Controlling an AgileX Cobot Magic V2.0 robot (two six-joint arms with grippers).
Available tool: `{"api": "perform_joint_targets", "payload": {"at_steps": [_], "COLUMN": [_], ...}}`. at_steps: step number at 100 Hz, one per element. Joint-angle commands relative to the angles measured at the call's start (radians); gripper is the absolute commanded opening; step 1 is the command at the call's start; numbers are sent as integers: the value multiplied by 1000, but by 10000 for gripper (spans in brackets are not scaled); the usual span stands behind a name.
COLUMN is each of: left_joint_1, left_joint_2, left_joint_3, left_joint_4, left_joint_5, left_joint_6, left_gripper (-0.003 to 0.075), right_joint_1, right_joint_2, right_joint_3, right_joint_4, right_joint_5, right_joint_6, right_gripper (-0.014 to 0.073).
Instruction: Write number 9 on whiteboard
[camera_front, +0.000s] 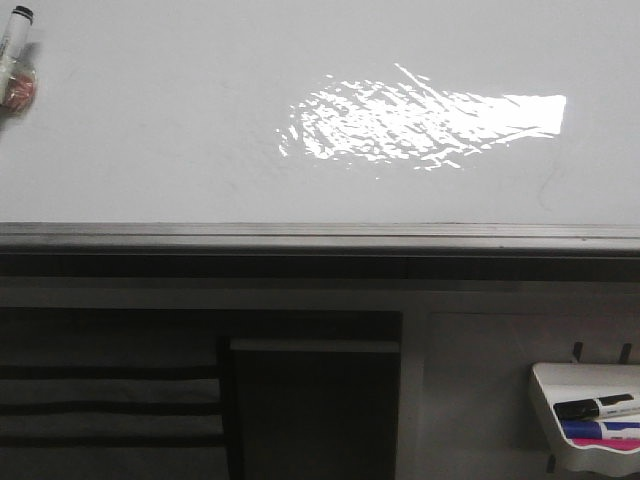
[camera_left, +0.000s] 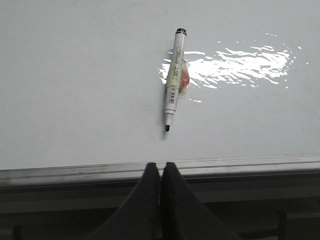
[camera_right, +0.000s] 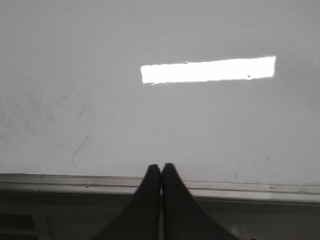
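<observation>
The whiteboard (camera_front: 200, 120) fills the upper part of the front view, glossy with a bright glare patch. No number 9 is in view on it. A white marker (camera_front: 15, 35) with a black tip sits on the board at the far left edge, a small red-orange lump fixed to its side. In the left wrist view the marker (camera_left: 173, 85) lies on the board (camera_left: 75, 75), its bare tip pointing toward my left gripper (camera_left: 160, 164), which is shut and empty by the ledge. My right gripper (camera_right: 161, 165) is also shut and empty, facing bare board (camera_right: 200, 125).
A dark metal ledge (camera_front: 300, 238) runs along the board's lower edge. Below right hangs a white tray (camera_front: 590, 378) holding a black marker (camera_front: 593, 408) and coloured ones. Faint grey smear lines (camera_right: 82, 142) mark the board in the right wrist view.
</observation>
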Motion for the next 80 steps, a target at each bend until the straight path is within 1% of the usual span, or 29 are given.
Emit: {"api": "perform_joint_targets", "payload": {"at_steps": [1,80], "left_joint_1": [6,8], "left_joint_2": [-28,-28], "left_joint_3": [29,29], "left_joint_4": [-11,-11], "left_joint_5": [-73,-73], "left_joint_6": [-2,-2], "left_gripper": [-20,-20], "right_joint_1": [-5,-5], "right_joint_2": [-20,-18], "right_joint_3": [28,28], "right_joint_4": [2,2], "right_joint_5": [-84,-98], "right_joint_6": [-6,-6], "right_gripper": [-72,-72]}}
